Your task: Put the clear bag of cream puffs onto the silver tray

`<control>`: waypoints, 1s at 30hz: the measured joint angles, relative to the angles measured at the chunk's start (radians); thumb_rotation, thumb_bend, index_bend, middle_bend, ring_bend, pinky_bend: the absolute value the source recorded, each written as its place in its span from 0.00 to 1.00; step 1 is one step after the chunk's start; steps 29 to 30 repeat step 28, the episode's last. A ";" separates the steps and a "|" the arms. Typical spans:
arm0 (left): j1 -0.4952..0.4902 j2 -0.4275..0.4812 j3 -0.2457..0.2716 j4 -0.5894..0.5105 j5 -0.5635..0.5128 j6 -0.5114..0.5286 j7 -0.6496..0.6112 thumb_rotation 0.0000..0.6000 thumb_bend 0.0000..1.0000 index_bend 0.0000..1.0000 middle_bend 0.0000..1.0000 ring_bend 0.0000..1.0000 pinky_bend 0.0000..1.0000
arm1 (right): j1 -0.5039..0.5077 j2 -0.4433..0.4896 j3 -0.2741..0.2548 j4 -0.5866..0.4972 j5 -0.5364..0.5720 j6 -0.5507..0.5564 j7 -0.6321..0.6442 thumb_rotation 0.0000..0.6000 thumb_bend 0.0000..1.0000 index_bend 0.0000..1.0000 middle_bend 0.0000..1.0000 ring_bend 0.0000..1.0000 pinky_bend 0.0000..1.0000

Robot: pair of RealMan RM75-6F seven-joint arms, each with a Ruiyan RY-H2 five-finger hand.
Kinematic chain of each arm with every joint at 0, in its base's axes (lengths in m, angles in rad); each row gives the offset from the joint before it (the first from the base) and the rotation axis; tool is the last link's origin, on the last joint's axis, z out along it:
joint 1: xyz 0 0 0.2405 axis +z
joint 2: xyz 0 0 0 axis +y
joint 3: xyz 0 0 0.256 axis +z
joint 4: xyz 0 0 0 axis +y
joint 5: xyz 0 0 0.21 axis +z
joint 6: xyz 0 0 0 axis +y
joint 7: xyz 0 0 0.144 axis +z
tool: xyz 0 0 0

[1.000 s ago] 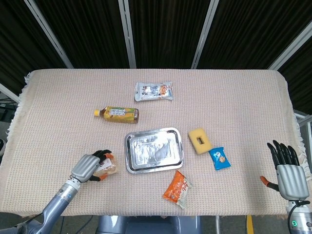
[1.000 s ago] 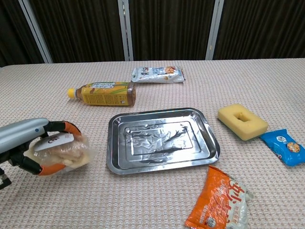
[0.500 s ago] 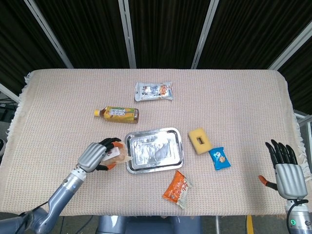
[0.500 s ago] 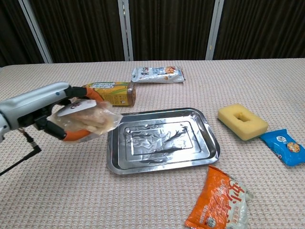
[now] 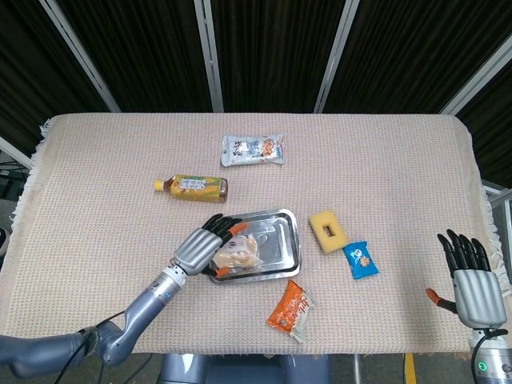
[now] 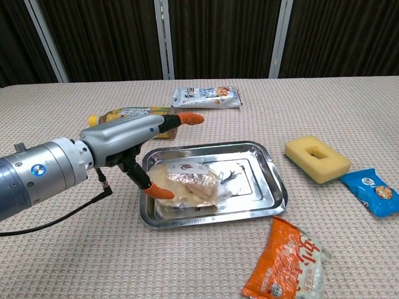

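Note:
The clear bag of cream puffs (image 5: 240, 256) (image 6: 193, 184) lies in the left half of the silver tray (image 5: 294, 240) (image 6: 274, 180). My left hand (image 5: 204, 244) (image 6: 128, 140) hovers over the tray's left edge with its fingers spread above the bag and the thumb down by the bag's left side; it does not grip the bag. My right hand (image 5: 472, 280) stays at the table's front right edge, fingers apart and holding nothing; only the head view shows it.
A yellow drink bottle (image 5: 192, 187) (image 6: 124, 113) lies behind the left hand. A white snack pack (image 5: 252, 150) (image 6: 207, 96) sits further back. Right of the tray are a yellow sponge (image 5: 326, 230) (image 6: 316, 158) and a blue packet (image 5: 361, 259) (image 6: 374, 192). An orange packet (image 5: 291, 310) (image 6: 287, 258) lies in front.
My left hand carried the bag rightward from the table's left front over the tray, set it down there and spread its fingers. The right hand stayed put.

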 measured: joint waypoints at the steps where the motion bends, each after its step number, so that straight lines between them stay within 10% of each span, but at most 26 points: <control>1: 0.001 0.000 0.004 -0.009 0.003 0.011 0.019 0.94 0.00 0.00 0.00 0.00 0.00 | 0.000 0.001 0.000 0.000 0.001 -0.001 0.000 1.00 0.07 0.05 0.01 0.00 0.04; 14: 0.182 0.220 0.094 -0.180 0.083 0.346 0.111 0.93 0.07 0.09 0.00 0.00 0.00 | 0.011 -0.002 0.002 0.010 -0.005 -0.014 0.014 1.00 0.07 0.05 0.01 0.00 0.04; 30: 0.470 0.426 0.176 -0.134 0.133 0.687 -0.110 0.94 0.07 0.16 0.00 0.00 0.00 | 0.027 -0.008 0.008 0.017 -0.003 -0.030 0.016 1.00 0.07 0.05 0.01 0.00 0.04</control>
